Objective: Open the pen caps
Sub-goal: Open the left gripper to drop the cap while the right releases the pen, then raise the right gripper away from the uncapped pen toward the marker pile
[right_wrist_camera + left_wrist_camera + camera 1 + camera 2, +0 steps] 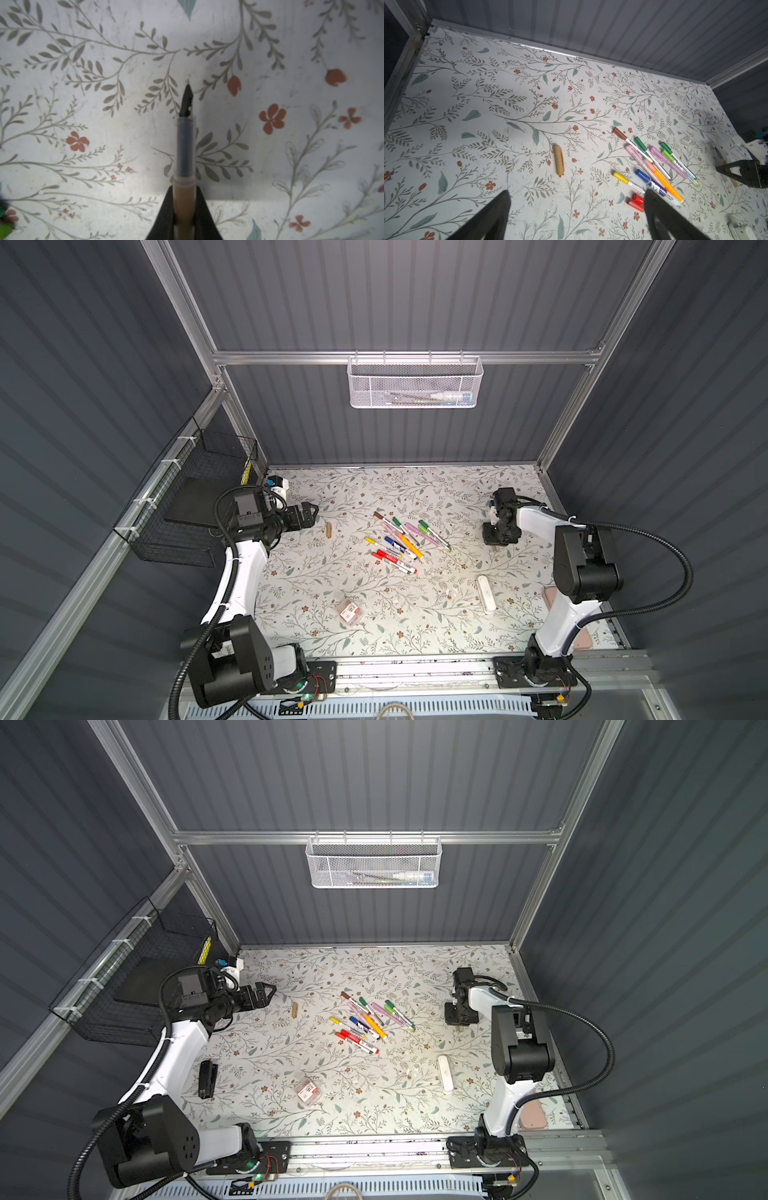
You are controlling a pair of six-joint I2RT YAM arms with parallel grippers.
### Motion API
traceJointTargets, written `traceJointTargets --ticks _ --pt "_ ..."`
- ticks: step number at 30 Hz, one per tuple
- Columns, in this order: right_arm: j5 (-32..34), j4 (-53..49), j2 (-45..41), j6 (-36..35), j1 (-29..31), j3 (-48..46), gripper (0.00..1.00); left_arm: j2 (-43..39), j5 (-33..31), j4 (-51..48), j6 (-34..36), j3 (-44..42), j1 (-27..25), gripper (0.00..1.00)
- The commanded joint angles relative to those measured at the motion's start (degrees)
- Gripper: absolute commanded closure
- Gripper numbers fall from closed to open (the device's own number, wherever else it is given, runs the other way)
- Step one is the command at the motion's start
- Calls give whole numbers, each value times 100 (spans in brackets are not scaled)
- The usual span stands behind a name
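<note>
Near the left edge of the table [415, 489], towards its far-left corner, the left fingers [494, 218] stand spread wide. They hold nothing and touch nothing, with only bare table under them. Just past their tips lies the tan cap [559, 161], off its pen and flat on the table. It is apart from both fingers and sits between them and the pens.

The pens [399, 541] lie in a loose heap at mid-table, crossing one another, with their caps on. A brown cap [619, 133] is nearest the far edge, with a green cap [640, 143] beside it. A yellow cap [620, 176] and a blue cap [642, 176] lie lower in the heap, and a red cap [636, 202] is on the side towards the near edge. Closer to the near edge is a small clear box [348, 610]. Further right is a white case [486, 594], well apart from the heap.

Near the right edge, in the far half of the table, the right fingers [162, 220] are closed narrow on the tan pen [184, 145]. They pinch its tan barrel, and the clear section and dark nib jut out past the fingertips — bare, with no cap. The nib points towards the far edge; I cannot tell whether it touches the table.
</note>
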Motion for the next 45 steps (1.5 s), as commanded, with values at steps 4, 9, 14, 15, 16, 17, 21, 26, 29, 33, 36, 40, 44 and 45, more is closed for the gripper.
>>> traceJointTargets --ticks 4,9,14,15,16,17,21,26,29,33,36,40,44,45 --pt "158 -138 75 26 32 74 78 -56 263 73 -189 -43 209 0" --pt "161 -205 53 14 41 146 74 -104 293 96 -235 -45 280 0" --pt "282 -461 -444 -37 117 272 69 -153 351 119 -220 -98 326 0" --pt "303 -525 -586 -66 156 309 68 -145 360 115 -215 -89 321 0" --pt "315 -574 -755 -87 220 337 67 -138 364 108 -211 -93 326 0" --pt "308 -596 -898 -103 306 358 65 -137 369 98 -211 -89 326 0" --pt "247 -725 -1015 -266 881 772 56 -121 414 130 -205 -128 326 0" --pt "-102 -779 -479 -330 1319 1529 49 -148 407 183 -201 -179 326 0" --pt "-187 -851 -50 -455 1554 1926 49 -188 436 197 -225 -183 325 0" --pt "-309 -1152 564 -650 1793 2447 49 -254 382 153 -153 -172 325 0" --pt "-304 -1303 905 -751 1901 2674 51 -292 312 115 -92 -172 366 0" --pt "-387 -1259 1099 -766 1960 2687 53 -259 326 124 -144 -174 420 0" --pt "-406 -1252 1273 -788 2007 2677 55 -224 337 159 -181 -180 458 0" --pt "-403 -1256 1303 -796 2012 2673 55 -214 338 170 -188 -185 463 0"
